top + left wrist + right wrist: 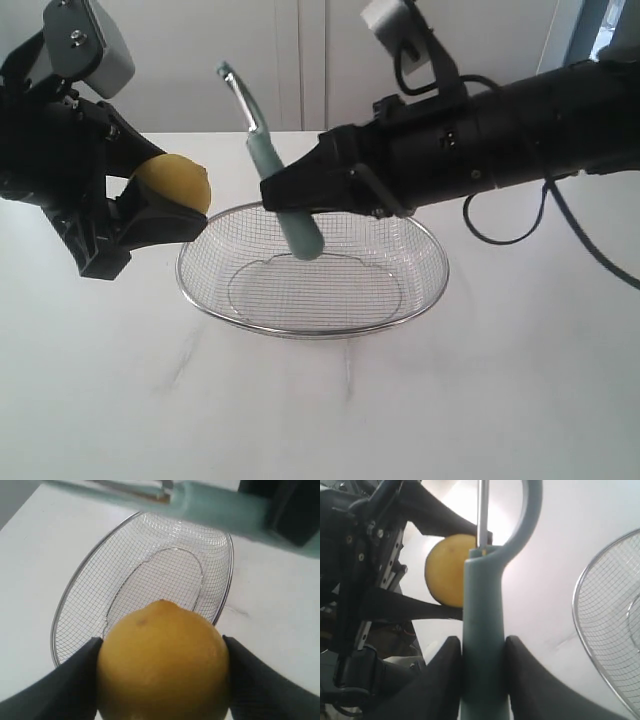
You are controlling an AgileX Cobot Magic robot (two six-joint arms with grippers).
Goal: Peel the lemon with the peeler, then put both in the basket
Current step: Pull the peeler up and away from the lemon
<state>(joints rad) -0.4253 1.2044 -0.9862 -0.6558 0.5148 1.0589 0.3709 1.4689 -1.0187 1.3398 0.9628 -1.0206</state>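
Squeezing the yellow lemon (178, 178) between the jaws of the left gripper (176, 192), up off the white table (100, 400) at the middle left of the frame, just past the left rim of the wire basket (330, 300) sitting in the lower middle. Pinching the peeler (266, 150) by its pale green handle between the jaws of the right gripper (284, 196), near the middle, tilted, metal blade up top, handle end low over the basket, close to the lemon but not touching.

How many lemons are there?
1. The lemon is squeezed in the robot's left hand, up in the air by the basket's edge. I see no other, though the arms could hide one.
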